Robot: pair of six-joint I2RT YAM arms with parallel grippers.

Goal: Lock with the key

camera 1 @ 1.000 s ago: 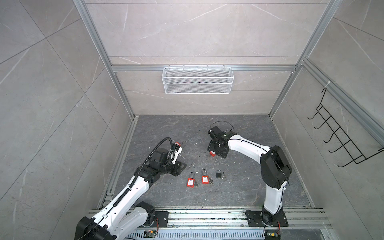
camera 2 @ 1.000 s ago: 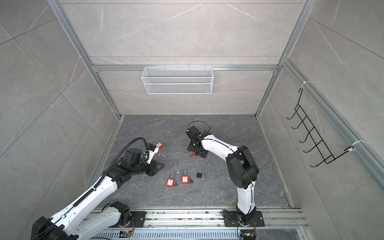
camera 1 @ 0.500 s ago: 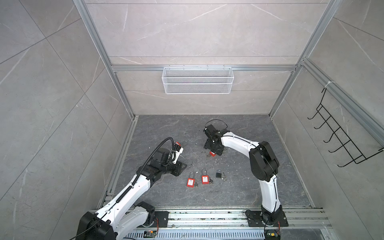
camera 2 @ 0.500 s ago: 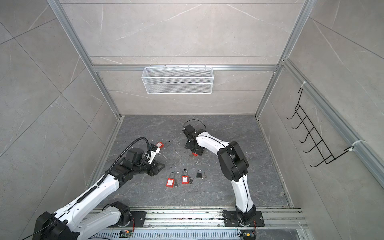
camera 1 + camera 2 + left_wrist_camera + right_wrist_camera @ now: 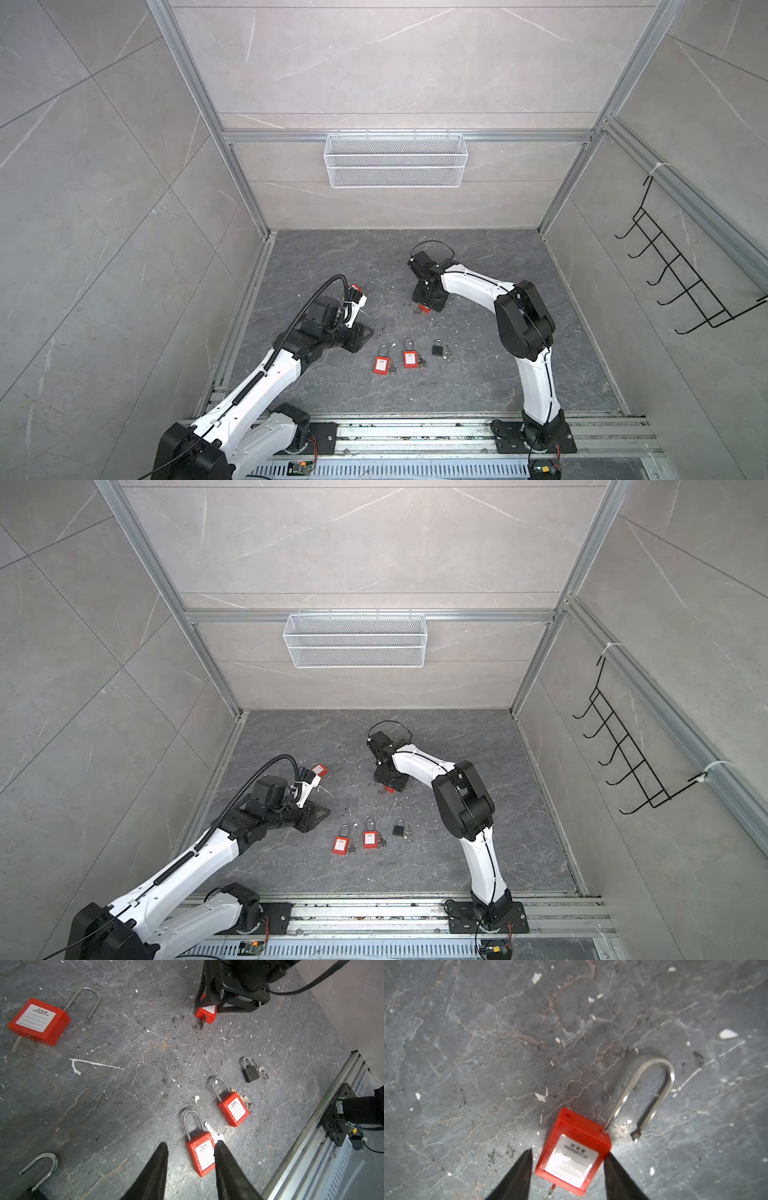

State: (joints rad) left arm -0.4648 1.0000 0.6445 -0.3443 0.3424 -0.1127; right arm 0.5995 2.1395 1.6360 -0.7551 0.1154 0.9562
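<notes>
Room: grey tiled walls enclose a dark stone floor (image 5: 478, 374); a white mesh basket (image 5: 395, 166) hangs on the back wall and a black hook rack (image 5: 681, 282) on a side wall.
Top views, right-hand padlock (image 5: 424, 309): red and flat on the floor. In both top views only its lower end shows from under the right gripper (image 5: 428, 302), which points down over it.
Top views, left-hand padlock (image 5: 319, 769): red, with its shackle open, on the floor well to the left of the right-hand padlock.
Top views, left gripper (image 5: 365, 338): low over the floor, left of the right-hand padlock and nearer the arm bases. How its jaws stand cannot be told from here.
Top views, row of locks: a shut red padlock (image 5: 380, 365), a second shut red padlock (image 5: 410, 358) and a black padlock (image 5: 437, 347) lie side by side. Each has a key beside it, and all are nearer the arm bases than the right-hand padlock.
Left wrist view, left gripper (image 5: 192, 1142): its fingers (image 5: 158, 1169) are spread apart and pinch nothing; the floor and the nearest red padlock of the row show between them.
Left wrist view, right-hand padlock (image 5: 205, 1014): it lies beyond the row, with a key (image 5: 204, 1022) sticking out of its base.
Right wrist view, right-hand padlock (image 5: 573, 1153): white label up, key in its base, shackle (image 5: 652, 1093) swung open with the free end clear of the body.
Right wrist view, right gripper (image 5: 570, 1152): its jaws are spread either side of the red body. One finger (image 5: 618, 1176) touches the body's edge and the other stands a sliver off, so the lock is not clamped.
</notes>
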